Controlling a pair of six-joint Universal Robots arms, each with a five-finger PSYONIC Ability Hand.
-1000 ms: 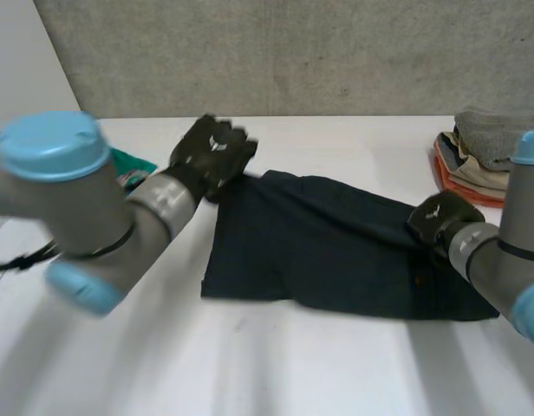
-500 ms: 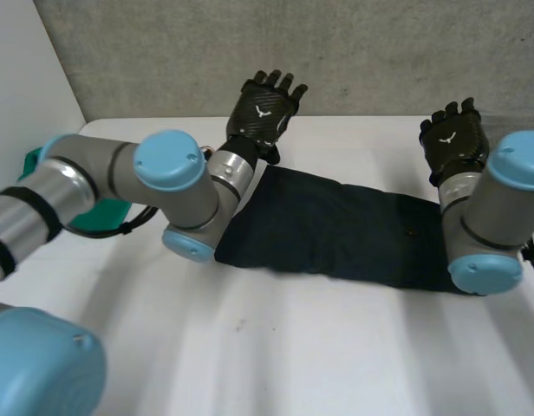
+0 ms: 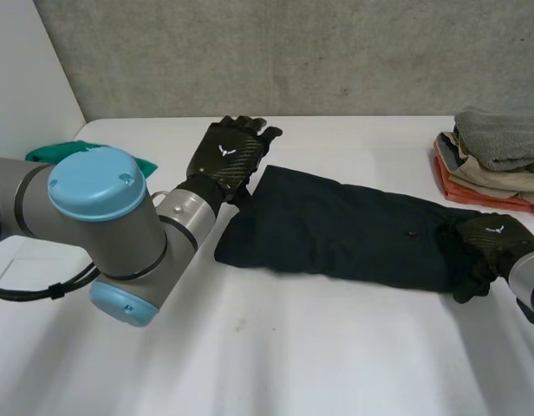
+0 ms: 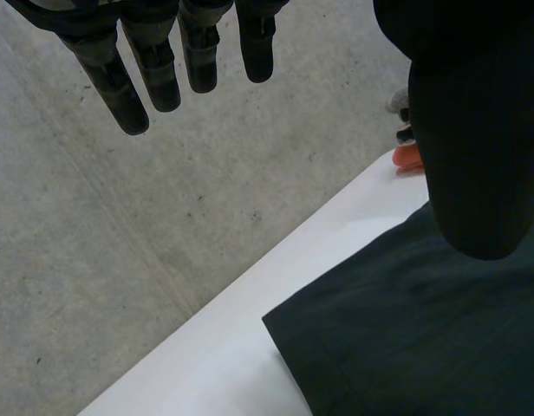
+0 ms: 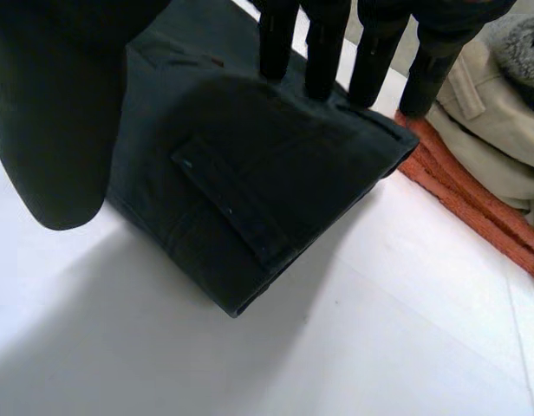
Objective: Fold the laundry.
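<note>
Dark folded trousers [image 3: 336, 230] lie flat on the white desk [image 3: 293, 347], between the two hands. Left hand [image 3: 225, 160], fingers straight and spread, is at one far corner. Right hand [image 3: 485, 243], relaxed, has straight fingertips [image 5: 323, 74] resting on the opposite end, thumb clear. Stacked clothes [image 3: 492, 156] lie just beyond it.

A smooth white table [image 3: 276, 364], softly and evenly lit, fills the foreground. Behind its far edge rises a rough, speckled grey concrete wall [image 3: 336, 52]. A plain white wall panel [image 3: 24, 78] adjoins it on the robot's left; the 2 meet along a straight seam.
</note>
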